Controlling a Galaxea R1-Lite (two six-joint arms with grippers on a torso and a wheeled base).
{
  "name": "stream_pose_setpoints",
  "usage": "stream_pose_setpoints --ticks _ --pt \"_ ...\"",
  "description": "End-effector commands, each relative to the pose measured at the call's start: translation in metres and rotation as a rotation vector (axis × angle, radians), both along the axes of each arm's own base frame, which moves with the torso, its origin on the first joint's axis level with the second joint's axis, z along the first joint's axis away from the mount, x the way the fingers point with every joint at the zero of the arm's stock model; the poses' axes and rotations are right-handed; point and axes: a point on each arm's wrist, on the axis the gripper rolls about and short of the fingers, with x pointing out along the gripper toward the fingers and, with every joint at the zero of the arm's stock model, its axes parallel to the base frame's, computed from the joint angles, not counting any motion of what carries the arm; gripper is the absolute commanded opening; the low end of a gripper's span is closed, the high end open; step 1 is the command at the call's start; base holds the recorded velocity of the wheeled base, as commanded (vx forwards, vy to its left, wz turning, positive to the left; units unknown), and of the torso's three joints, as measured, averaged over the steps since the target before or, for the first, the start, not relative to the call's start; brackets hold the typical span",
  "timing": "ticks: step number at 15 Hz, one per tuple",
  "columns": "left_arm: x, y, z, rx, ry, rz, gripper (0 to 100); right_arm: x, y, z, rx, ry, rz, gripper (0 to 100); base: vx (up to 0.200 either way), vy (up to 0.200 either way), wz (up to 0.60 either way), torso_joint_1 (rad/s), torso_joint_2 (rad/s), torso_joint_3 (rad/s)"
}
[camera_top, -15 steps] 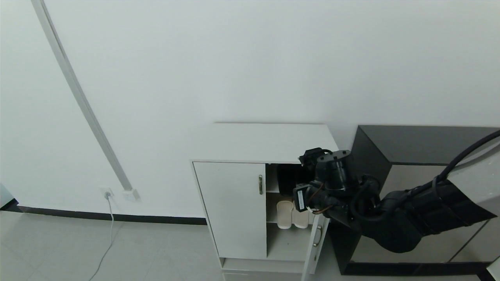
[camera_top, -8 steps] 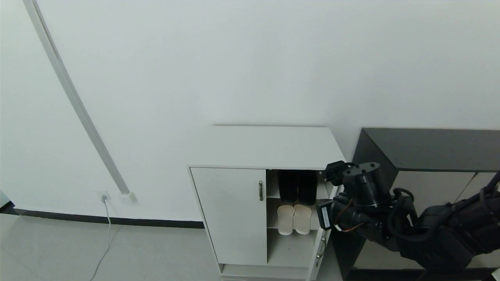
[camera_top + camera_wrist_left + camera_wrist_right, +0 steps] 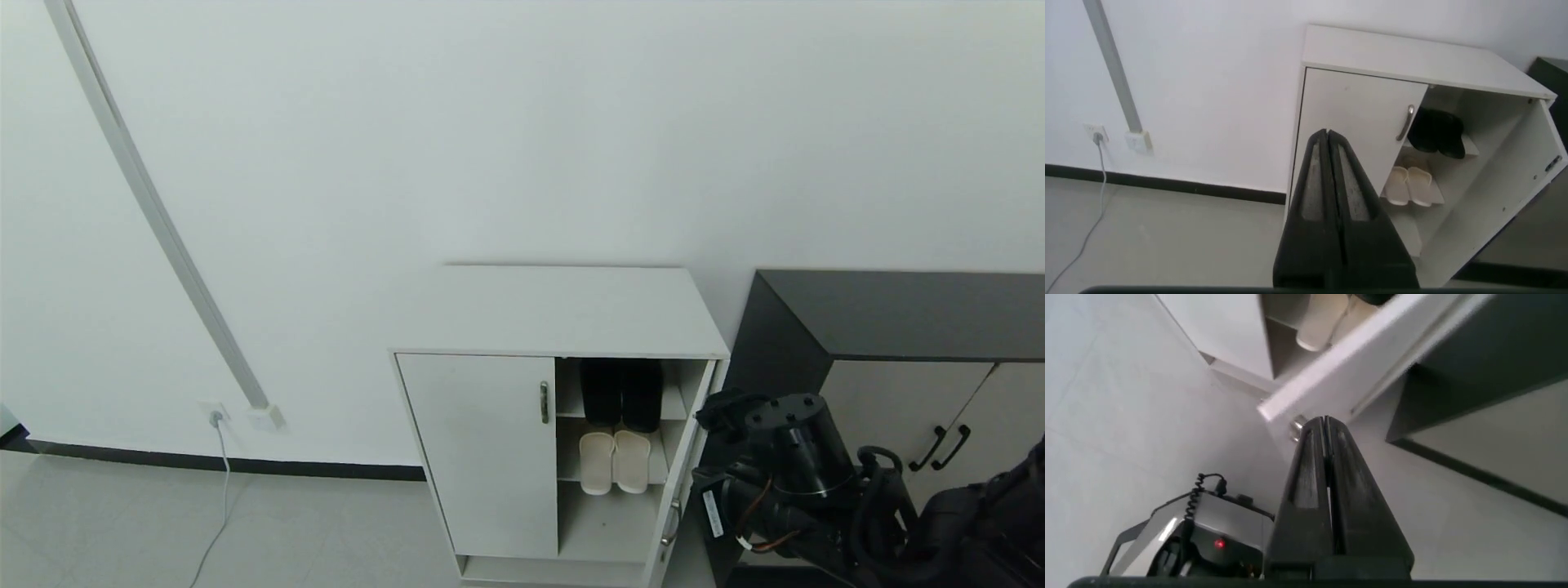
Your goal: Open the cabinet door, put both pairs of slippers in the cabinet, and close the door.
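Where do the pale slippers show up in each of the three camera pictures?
Head view: the pale slippers sit side by side under the black pair.
Left wrist view: pale slippers inside the cabinet, just past the closed door's handle.
Right wrist view: parts of both, peeking past the open door.
Shared landmark: the open door.

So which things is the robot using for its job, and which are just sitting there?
For the job: white cabinet, its open door, black slippers, cream slippers, right hand.
Just there: black sideboard, wall socket, wall trunking.
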Motion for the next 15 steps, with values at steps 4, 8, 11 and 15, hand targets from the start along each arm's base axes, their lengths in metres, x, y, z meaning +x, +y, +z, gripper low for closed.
stream_pose_setpoints --ticks 4,8,11,15 --pt "0.0 0.0 0.0 0.0 0.001 0.0 0 0.019 0.014 -0.037 -0.022 0.019 -0.002 0 0.0 0.0 0.0 0.0 0.0 0.0" --pt "0.0 0.0 0.0 0.0 0.0 0.0 0 0.035 0.023 -0.045 -0.019 0.013 -0.009 0 0.0 0.0 0.0 0.0 0.0 0.0" --pt "0.0 0.0 0.0 0.0 0.001 0.002 0 0.048 0.031 -0.045 -0.001 -0.009 -0.016 0 0.0 0.0 0.0 0.0 0.0 0.0" --pt "0.0 0.0 0.0 0.0 0.001 0.002 0 0.068 0.042 -0.044 0.028 -0.046 -0.025 0 0.0 0.0 0.0 0.0 0.0 0.0"
